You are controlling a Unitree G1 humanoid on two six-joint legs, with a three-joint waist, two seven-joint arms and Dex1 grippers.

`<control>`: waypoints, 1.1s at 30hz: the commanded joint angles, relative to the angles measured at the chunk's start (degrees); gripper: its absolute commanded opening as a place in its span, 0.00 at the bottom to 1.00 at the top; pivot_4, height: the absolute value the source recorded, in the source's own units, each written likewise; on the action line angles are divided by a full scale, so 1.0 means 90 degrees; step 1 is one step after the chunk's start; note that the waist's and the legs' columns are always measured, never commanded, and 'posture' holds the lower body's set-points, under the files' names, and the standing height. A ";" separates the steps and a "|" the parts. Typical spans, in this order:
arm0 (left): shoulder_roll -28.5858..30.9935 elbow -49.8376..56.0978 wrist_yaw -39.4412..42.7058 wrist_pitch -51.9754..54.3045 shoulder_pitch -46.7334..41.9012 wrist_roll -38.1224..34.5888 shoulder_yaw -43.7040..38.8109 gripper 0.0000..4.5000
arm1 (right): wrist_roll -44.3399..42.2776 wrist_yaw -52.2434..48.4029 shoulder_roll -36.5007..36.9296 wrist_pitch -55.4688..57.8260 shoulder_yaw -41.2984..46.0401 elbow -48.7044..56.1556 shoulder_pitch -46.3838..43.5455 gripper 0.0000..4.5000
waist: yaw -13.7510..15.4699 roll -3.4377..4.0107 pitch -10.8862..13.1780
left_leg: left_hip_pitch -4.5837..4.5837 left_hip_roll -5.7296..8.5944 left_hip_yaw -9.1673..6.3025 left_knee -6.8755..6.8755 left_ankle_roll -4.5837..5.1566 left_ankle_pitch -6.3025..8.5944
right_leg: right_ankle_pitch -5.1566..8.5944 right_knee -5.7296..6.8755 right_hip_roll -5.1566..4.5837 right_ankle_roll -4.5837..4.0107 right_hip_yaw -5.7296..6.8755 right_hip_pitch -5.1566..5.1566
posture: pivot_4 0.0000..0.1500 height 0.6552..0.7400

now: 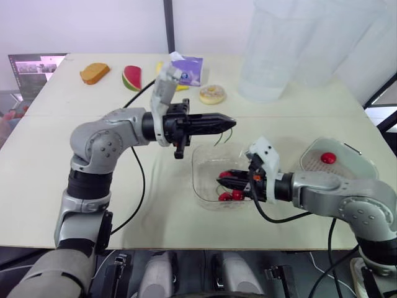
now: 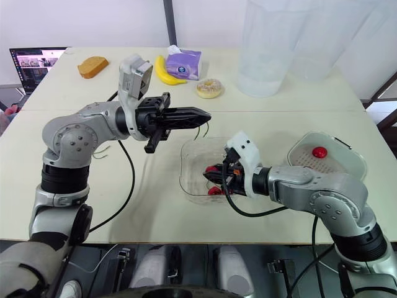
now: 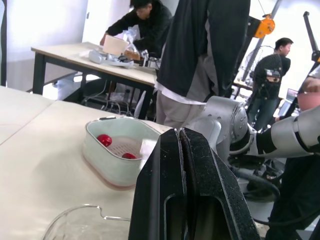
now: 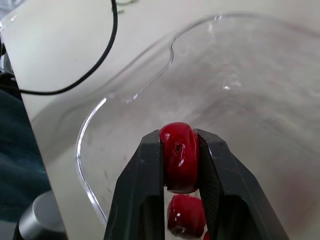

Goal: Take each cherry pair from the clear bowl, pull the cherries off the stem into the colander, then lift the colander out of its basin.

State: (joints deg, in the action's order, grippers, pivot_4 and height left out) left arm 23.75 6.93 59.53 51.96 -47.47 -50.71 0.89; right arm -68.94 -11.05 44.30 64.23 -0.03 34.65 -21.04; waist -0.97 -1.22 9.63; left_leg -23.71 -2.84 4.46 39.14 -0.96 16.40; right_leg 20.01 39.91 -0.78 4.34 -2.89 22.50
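While the right tool [image 1: 226,180] reaches into the clear bowl [image 1: 196,177] at the middle of the tabletop [image 1: 74,186], its two black fingers are clamped on one red cherry [image 4: 179,160], with more cherries [image 1: 231,196] lying on the bowl floor beneath it. The left tool [image 1: 231,121] hangs above the bowl's far left rim, fingers pressed flat together. A thin strand [image 1: 227,134] curls down from its tip, too fine to tell whether it is gripped. To the right of the bowl sits the colander [image 3: 122,148] inside its pale basin [image 3: 110,170], holding two loose cherries [image 3: 104,140]. A black cable [image 1: 141,180] trails across the tabletop to the left of the bowl. Along the far side lie a bread slice [image 1: 94,72], a watermelon wedge [image 1: 131,77], a banana [image 2: 162,71], a purple tissue pack [image 2: 184,64] and a doughnut [image 1: 213,94]. A tall clear container [image 1: 273,56] runs off the top edge, and a laptop [image 1: 34,68] is cut off at far left. The right wrist hides part of the bowl's contents. People [image 3: 200,50] stand beyond the tabletop.
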 commanded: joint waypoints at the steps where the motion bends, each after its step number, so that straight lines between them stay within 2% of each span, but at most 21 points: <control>1: 0.0090 0.0216 0.0037 -0.0036 -0.0021 -0.0093 -0.0108 0.00 | -0.0478 -0.0070 0.0140 -0.0327 0.0959 0.0258 -0.0105 0.11 | 0.0011 0.0000 0.0000 | 0.0000 0.0000 0.0000 0.0000 0.0001 0.0001 | 0.0000 0.0000 0.0000 0.0000 0.0000 0.0000 | 1.00 1.00; 7: 0.0307 0.0278 0.0108 -0.0057 0.0128 -0.0030 -0.0082 0.00 | -0.0889 -0.0424 0.1047 -0.0470 0.2723 0.0659 0.0910 0.11 | 0.0023 0.0000 0.0000 | -0.0002 0.0000 -0.0003 -0.0003 0.0002 0.0001 | 0.0000 -0.0010 0.0000 0.0000 0.0004 -0.0005 | 1.00 1.00; 10: 0.0381 0.0373 0.0130 -0.0068 0.0223 -0.0044 -0.0062 0.00 | -0.0035 -0.0668 0.1490 -0.0456 0.3897 0.0387 0.1918 0.11 | 0.0038 0.0000 0.0000 | 0.0000 0.0001 -0.0002 -0.0002 0.0002 0.0001 | 0.0000 -0.0013 -0.0001 0.0000 0.0003 -0.0012 | 1.00 1.00; 14: 0.0409 0.0511 0.0137 -0.0085 0.0349 -0.0060 -0.0030 0.00 | 0.1135 -0.1039 0.1527 -0.0667 0.5030 -0.0218 0.3154 0.11 | 0.0036 -0.0001 0.0000 | 0.0008 0.0002 -0.0003 -0.0003 -0.0002 -0.0001 | 0.0000 -0.0019 0.0002 0.0001 0.0003 -0.0023 | 1.00 1.00; 18: 0.0452 0.0596 0.0204 -0.0152 0.0431 0.0013 0.0031 0.00 | 0.2047 -0.1225 0.1433 -0.0844 0.5226 -0.0504 0.3983 0.11 | 0.0005 0.0001 -0.0001 | 0.0014 0.0001 0.0001 -0.0008 -0.0033 -0.0018 | 0.0000 -0.0021 0.0010 0.0002 -0.0003 -0.0024 | 1.00 1.00; 23: 0.0442 0.0602 0.0253 -0.0182 0.0421 0.0025 0.0050 0.00 | 0.2488 -0.0898 0.1136 -0.0597 0.4843 -0.0524 0.4083 0.11 | -0.0012 0.0007 -0.0004 | 0.0024 -0.0002 0.0001 -0.0018 -0.0043 -0.0024 | 0.0000 -0.0019 0.0018 0.0001 -0.0008 -0.0026 | 1.00 1.00; 31: 0.0449 0.0526 0.0347 -0.0247 0.0375 0.0087 0.0089 0.00 | 0.2530 -0.0740 0.0885 -0.0273 0.4968 -0.0368 0.3627 0.93 | 0.0024 0.0007 -0.0004 | 0.0023 0.0002 0.0002 -0.0017 -0.0043 -0.0024 | 0.0000 -0.0019 0.0016 0.0001 -0.0008 -0.0027 | 1.00 1.00; 32: 0.0455 0.0521 0.0363 -0.0256 0.0375 0.0100 0.0091 0.00 | 0.2354 -0.0798 0.0911 -0.0228 0.5157 -0.0285 0.3500 0.99 | 0.0029 0.0007 -0.0004 | 0.0023 0.0002 0.0002 -0.0017 -0.0043 -0.0024 | 0.0000 -0.0019 0.0016 0.0001 -0.0008 -0.0027 | 1.00 1.00; 33: 0.0466 0.0517 0.0379 -0.0258 0.0372 0.0109 0.0088 0.00 | 0.2112 -0.0884 0.0975 -0.0209 0.5361 -0.0175 0.3312 0.99 | 0.0026 0.0007 -0.0004 | 0.0023 0.0002 0.0002 -0.0017 -0.0043 -0.0024 | 0.0000 -0.0019 0.0016 0.0001 -0.0008 -0.0027 | 1.00 1.00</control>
State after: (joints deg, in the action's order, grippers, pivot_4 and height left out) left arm 27.44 10.32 62.28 50.65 -43.22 -49.67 1.57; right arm -47.34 -18.14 52.37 62.62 43.44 30.04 10.85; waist -0.73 -1.16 9.60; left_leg -23.51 -2.82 4.48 38.99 -1.35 16.18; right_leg 20.01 39.74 -0.64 4.35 -2.96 22.27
